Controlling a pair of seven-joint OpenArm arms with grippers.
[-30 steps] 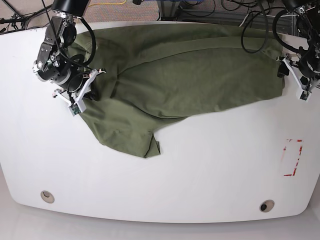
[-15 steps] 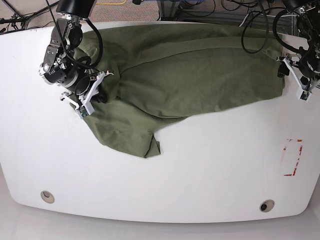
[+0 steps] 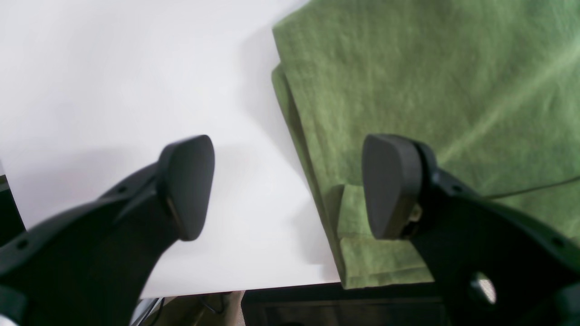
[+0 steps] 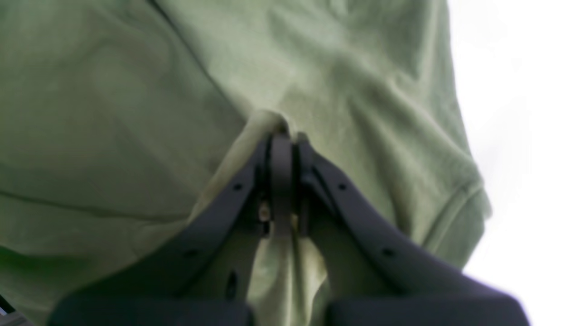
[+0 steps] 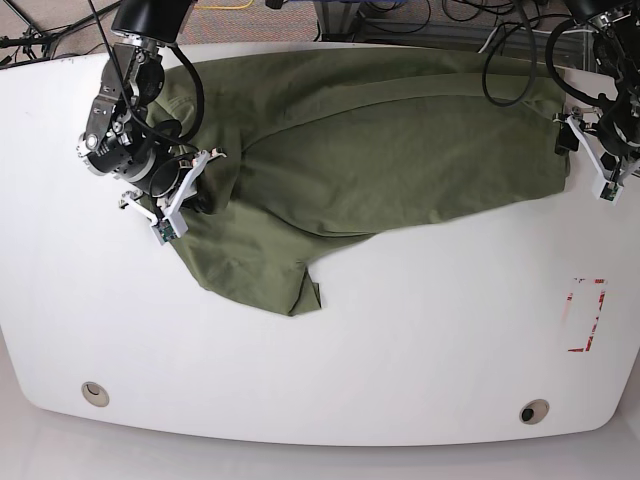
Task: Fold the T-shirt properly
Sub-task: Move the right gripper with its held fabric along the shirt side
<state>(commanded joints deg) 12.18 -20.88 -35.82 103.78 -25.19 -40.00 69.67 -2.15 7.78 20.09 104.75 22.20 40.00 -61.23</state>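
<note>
The olive-green T-shirt (image 5: 380,150) lies wrinkled across the far half of the white table (image 5: 400,340), with one lobe hanging toward the middle. My right gripper (image 5: 198,192) is at the shirt's left part. In the right wrist view this gripper (image 4: 282,145) is shut on a pinched fold of the T-shirt (image 4: 113,113). My left gripper (image 5: 568,142) hovers at the shirt's right edge. In the left wrist view it (image 3: 287,185) is open and straddles the doubled edge of the T-shirt (image 3: 430,68), with one fingertip (image 3: 188,185) over bare table and nothing between the jaws.
A red-marked rectangle (image 5: 585,315) is on the table's right side. Two round holes (image 5: 95,392) (image 5: 533,411) sit near the front edge. Cables (image 5: 510,60) trail past the far right edge. The table's edge (image 3: 226,290) runs just below the left gripper.
My right gripper has shifted a little to the right, bunching the shirt's left part beside it. The left arm has not moved.
</note>
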